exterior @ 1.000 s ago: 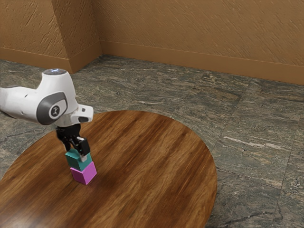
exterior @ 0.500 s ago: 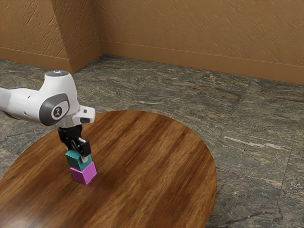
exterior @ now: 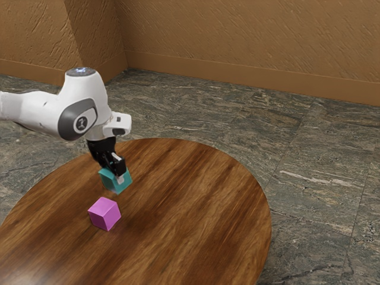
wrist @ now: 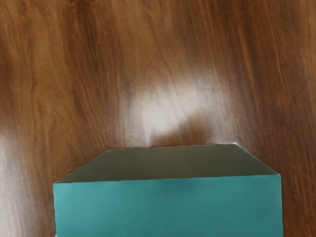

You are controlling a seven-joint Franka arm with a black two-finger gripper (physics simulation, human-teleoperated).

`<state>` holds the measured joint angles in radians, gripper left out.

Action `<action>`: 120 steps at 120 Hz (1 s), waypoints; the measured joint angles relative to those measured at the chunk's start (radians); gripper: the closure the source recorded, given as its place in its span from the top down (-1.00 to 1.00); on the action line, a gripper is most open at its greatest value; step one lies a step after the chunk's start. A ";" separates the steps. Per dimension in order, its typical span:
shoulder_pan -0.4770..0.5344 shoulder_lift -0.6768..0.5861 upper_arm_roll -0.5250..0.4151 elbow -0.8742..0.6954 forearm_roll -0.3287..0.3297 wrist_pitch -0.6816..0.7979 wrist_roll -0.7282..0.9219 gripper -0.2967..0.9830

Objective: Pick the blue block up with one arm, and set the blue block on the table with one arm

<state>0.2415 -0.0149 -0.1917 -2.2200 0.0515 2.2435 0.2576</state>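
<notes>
The fingers are gripping the blue block apart from the pink block; good placing is calling for level lowering, releasing at full worktop contact.

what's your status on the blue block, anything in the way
Gripper shut on blue block. Block held above table, not yet placed. Pink block on table, apart from it.
</notes>
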 joint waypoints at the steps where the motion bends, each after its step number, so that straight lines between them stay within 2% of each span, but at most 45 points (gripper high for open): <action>1: -0.002 0.006 -0.005 0.009 0.000 -0.002 -0.001 -0.08; 22: -0.072 0.123 -0.055 0.104 0.006 -0.029 -0.012 -0.12; 43: -0.074 0.163 -0.058 0.117 0.011 -0.038 -0.021 -0.13; 58: -0.080 0.168 -0.058 0.118 0.002 -0.042 -0.019 0.15; 74: -0.079 0.171 -0.058 0.118 -0.008 -0.045 -0.012 0.33; 83: -0.074 0.162 -0.058 0.118 -0.011 -0.046 -0.009 0.39; 100: -0.066 0.050 -0.064 0.118 -0.014 -0.063 -0.002 0.46; 120: -0.073 0.026 -0.069 0.117 -0.015 -0.077 0.005 0.50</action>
<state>0.1688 0.0114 -0.2603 -2.1034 0.0368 2.1665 0.2629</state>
